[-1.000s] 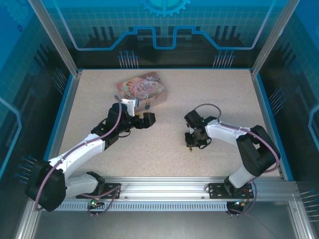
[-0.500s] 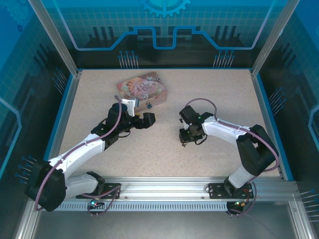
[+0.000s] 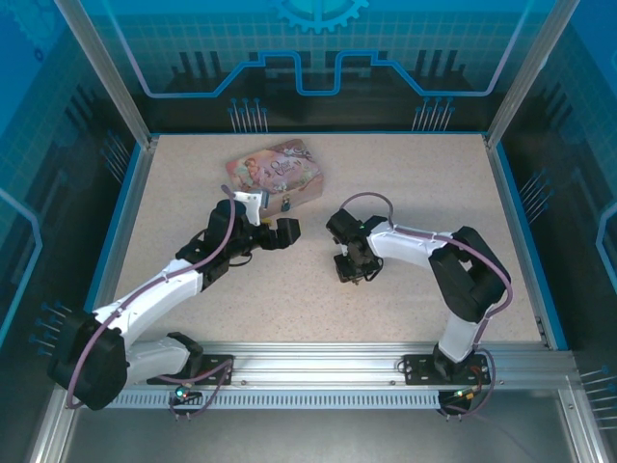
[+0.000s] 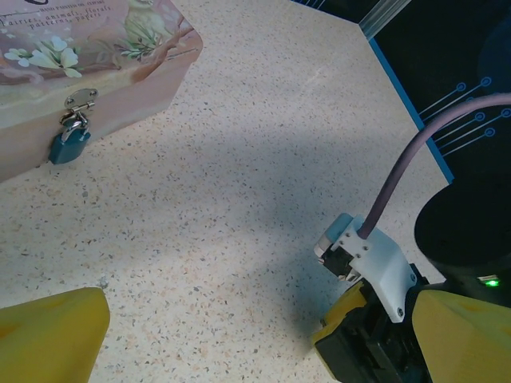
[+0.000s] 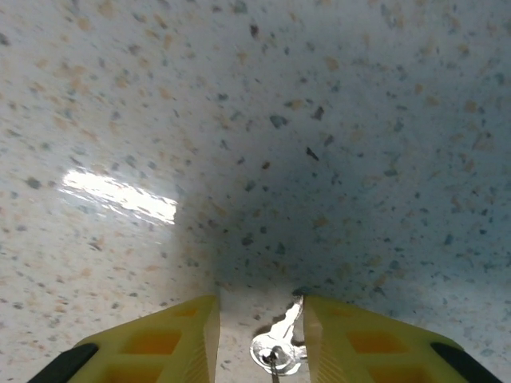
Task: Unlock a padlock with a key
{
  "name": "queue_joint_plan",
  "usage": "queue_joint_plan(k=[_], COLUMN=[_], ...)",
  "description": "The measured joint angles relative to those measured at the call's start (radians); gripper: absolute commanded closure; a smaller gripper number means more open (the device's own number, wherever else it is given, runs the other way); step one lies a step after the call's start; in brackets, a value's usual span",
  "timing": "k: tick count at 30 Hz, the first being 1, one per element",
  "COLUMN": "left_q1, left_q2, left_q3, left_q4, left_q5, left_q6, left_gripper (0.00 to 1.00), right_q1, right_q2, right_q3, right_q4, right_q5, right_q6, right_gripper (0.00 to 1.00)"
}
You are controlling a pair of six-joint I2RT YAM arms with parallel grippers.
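A small blue padlock (image 4: pixel 65 148) hangs from the metal hasp on the front of the pink illustrated tin (image 4: pixel 96 72); from above the padlock (image 3: pixel 286 204) shows at the tin's (image 3: pixel 278 172) near edge. My left gripper (image 3: pixel 281 232) stands wide open just in front of it, yellow fingers (image 4: pixel 48 335) far apart with nothing between them. My right gripper (image 3: pixel 350 274) is down on the table right of the left one. A small silver key (image 5: pixel 281 345) lies on the table between its parted fingers (image 5: pixel 192 335), close against the right one.
The right arm's wrist and yellow gripper (image 4: pixel 371 315) sit close to my left gripper's right finger. A blue rim (image 3: pixel 130 212) and metal posts border the speckled table (image 3: pixel 415 183). Open tabletop lies to the right and front.
The right arm has swung left toward the left gripper, staying low on the table. Its jaws have parted from nearly shut. The left arm has not moved.
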Motion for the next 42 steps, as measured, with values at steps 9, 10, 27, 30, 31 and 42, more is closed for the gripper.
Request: queue_joint_plan(k=[9,10,27,30,31,42], left_q1=[0.000,0.000,0.000,0.000,0.000,0.000], left_q2=[-0.004,-0.004,-0.004,-0.004,-0.004,-0.004], left_q3=[0.000,0.000,0.000,0.001,0.001,0.001], left_q4=[-0.005,-0.005,-0.011,-0.013,-0.013,-0.012], left_q5=[-0.003,-0.003,-0.003,-0.009,-0.010,-0.018], left_q6=[0.003,0.002,0.020,0.021,0.022,0.025], left_gripper=[0.01,0.01,0.01,0.01,0.01,0.01], right_q1=[0.000,0.000,0.026,0.027,0.027,0.025], right_q2=[0.000,0.000,0.000,0.000,0.000,-0.013], right_q3=[0.000,0.000,-0.015,-0.015,-0.015,-0.015], right_q4=[-0.025,-0.028,-0.034,-0.033,-0.032,-0.029], right_q5=[0.015,0.013,0.003,-0.006,-0.007,-0.040], right_q6=[0.000,0.001,0.027,0.032,0.032,0.023], right_gripper=[0.67,0.67,0.86,0.90,0.91,1.00])
